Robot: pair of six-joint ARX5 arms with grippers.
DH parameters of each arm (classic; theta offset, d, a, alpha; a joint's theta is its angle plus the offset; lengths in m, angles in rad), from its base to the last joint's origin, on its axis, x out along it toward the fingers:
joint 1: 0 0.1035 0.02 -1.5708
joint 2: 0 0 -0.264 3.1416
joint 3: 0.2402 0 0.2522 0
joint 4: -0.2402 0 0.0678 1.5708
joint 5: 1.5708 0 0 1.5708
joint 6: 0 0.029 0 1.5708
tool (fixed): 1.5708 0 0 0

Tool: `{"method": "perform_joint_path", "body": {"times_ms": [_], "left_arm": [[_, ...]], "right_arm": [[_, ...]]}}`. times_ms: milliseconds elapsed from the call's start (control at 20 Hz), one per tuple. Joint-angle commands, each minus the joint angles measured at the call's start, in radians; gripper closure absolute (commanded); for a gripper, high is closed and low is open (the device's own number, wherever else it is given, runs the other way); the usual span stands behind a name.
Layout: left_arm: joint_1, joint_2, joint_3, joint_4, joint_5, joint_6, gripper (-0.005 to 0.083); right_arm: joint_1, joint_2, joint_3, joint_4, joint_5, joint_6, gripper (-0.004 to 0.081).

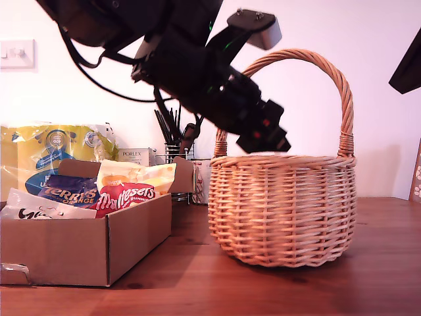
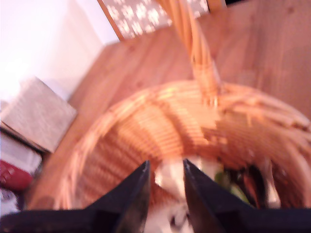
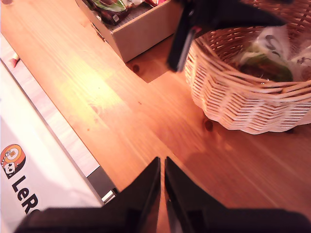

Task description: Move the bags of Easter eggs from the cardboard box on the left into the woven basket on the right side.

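The first wrist view is smeared: the pale bag (image 2: 171, 175) between my first gripper's (image 2: 165, 190) black fingers shows no legible print. The round tan wicker basket (image 1: 283, 207) hides its contents in the exterior view. At that view's nine o'clock, the low brown cardboard box (image 1: 79, 247) is cut off, as is the white Galaxy pouch (image 1: 39, 209). My second gripper's (image 3: 162, 187) arm shows only as a dark corner (image 1: 408, 69) at two o'clock.

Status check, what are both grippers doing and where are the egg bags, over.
My first gripper open above the woven basket. My second gripper shut, empty, over the table. Bags in basket and cardboard box. Nothing blocking.
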State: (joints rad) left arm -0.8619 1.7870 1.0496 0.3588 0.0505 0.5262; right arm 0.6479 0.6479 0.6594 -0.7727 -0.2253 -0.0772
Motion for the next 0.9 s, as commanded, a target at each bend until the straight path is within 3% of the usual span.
{"method": "perform_joint_path", "body": {"times_ms": [0, 200, 600, 850], "left_arm": [[-0.006, 0.002, 0.017, -0.019, 0.0, -0.003, 0.0561], [-0.014, -0.127, 0.024, -0.211, 0.005, -0.003, 0.0801], [0.008, -0.501, 0.024, -0.742, 0.045, -0.003, 0.0797], [0.14, -0.565, 0.016, -1.031, 0.039, 0.041, 0.0797]], "right_arm": [[-0.003, -0.005, -0.018, 0.006, 0.0, -0.002, 0.0783], [-0.003, -0.005, -0.018, 0.104, 0.002, -0.002, 0.0783], [-0.002, 0.152, -0.018, 0.452, 0.006, -0.003, 0.0783], [0.0, 0.299, -0.018, 0.669, -0.071, -0.061, 0.0783]]}}
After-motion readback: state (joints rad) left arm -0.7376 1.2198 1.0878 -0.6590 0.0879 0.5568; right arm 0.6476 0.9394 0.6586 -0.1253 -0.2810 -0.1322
